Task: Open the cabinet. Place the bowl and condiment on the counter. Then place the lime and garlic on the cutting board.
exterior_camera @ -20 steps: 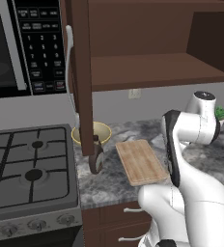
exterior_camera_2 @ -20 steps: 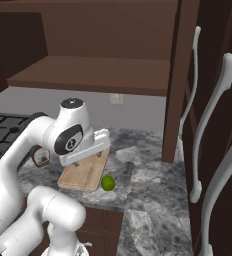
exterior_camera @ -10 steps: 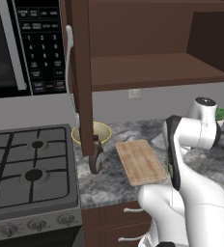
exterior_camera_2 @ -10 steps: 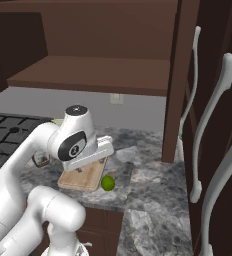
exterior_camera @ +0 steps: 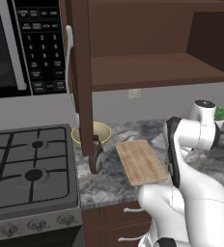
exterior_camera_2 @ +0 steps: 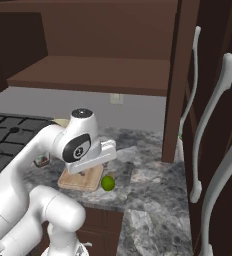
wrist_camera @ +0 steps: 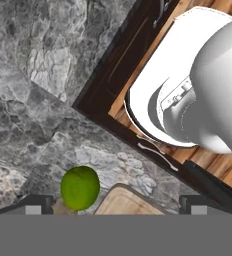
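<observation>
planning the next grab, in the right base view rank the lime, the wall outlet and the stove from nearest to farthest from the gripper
The gripper, open, hangs low over the counter.
1. lime: on the counter just off the cutting board's right edge, right under the hand.
2. stove: to the left, past the arm.
3. wall outlet: on the back wall under the shelf.
Stove and outlet are close to call.

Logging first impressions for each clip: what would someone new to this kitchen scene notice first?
Probably the bright green lime on the grey marbled counter, lying just off the corner of the pale wooden cutting board. Next, the white robot arm bent low over that board, its gripper hanging above the lime with jaws open. Then the open dark brown cabinet door, with a yellow bowl on the counter behind it.
</observation>
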Motion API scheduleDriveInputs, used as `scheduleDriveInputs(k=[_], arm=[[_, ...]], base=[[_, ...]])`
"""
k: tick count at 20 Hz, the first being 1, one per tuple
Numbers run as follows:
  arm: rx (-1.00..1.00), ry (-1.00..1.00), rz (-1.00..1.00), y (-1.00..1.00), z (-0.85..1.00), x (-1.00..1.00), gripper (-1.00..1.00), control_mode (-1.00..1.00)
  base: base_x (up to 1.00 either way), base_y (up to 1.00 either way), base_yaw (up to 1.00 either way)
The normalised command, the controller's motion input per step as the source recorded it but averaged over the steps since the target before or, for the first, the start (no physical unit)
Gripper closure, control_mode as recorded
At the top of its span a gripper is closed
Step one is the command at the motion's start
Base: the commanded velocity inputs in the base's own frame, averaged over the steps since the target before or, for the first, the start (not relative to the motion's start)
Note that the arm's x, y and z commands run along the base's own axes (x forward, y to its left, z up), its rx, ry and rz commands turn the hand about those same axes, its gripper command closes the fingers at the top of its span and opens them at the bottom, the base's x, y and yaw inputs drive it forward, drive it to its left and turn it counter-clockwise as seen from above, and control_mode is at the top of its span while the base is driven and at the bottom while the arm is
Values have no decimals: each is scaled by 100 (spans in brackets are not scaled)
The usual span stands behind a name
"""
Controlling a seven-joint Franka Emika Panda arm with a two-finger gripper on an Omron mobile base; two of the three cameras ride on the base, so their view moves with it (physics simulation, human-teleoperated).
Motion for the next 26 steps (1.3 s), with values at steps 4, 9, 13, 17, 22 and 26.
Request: scheduleDriveInputs(k=[4, 9, 13, 17, 22, 26], arm=[[2, 3, -7, 0, -15, 16, -100, -100], [0, 2, -7, 0, -20, 16, -100, -100], [0, 1, -7, 0, -24, 14, -100, -100], [0, 2, -7, 0, -23, 12, -100, -100], [0, 1, -7, 0, -21, 10, -100, -100], [0, 0, -7, 0, -19, 13, -100, -100]], base=[[0, 0, 0], [0, 0, 0], [0, 0, 0], [0, 0, 0], [0, 0, 0], [0, 0, 0]])
